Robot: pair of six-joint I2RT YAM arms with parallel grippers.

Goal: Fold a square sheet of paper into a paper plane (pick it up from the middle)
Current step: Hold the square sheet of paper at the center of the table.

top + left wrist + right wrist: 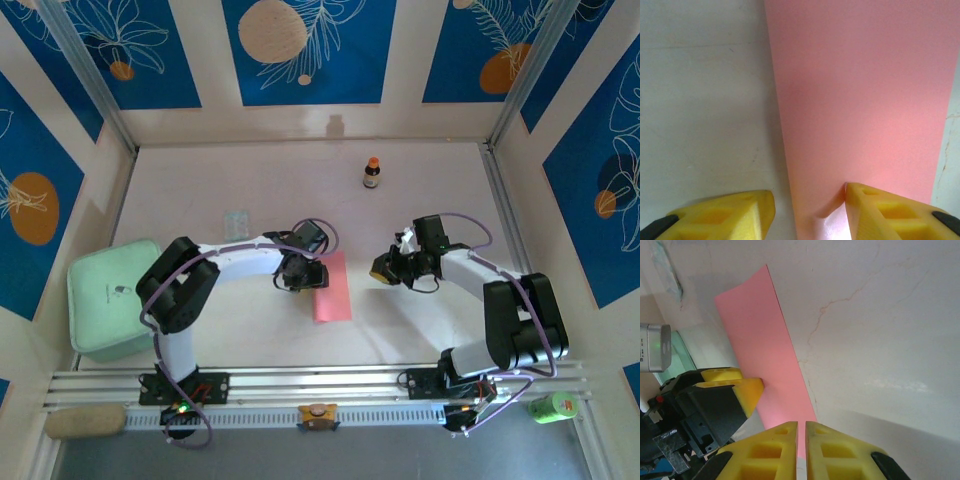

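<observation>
On the table [430, 200] the pink sheet of paper [332, 287] lies flat as a narrow rectangle, apparently folded once, so the plane is far from made. The left end effector [810, 200] straddles the sheet's left edge, released; the right end effector [801, 427], right of the sheet, is clenched on nothing

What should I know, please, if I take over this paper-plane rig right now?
Left end effector: open, low over the table, jaws straddling the left edge of the paper.
Right end effector: shut, holding nothing, apart from the paper, to the right of the sheet.
Paper: lies mid-table as an oblong, seemingly folded in half once; one far corner curls up slightly.
Done: at most that first fold.
Left: every further fold; no plane shape yet.
</observation>
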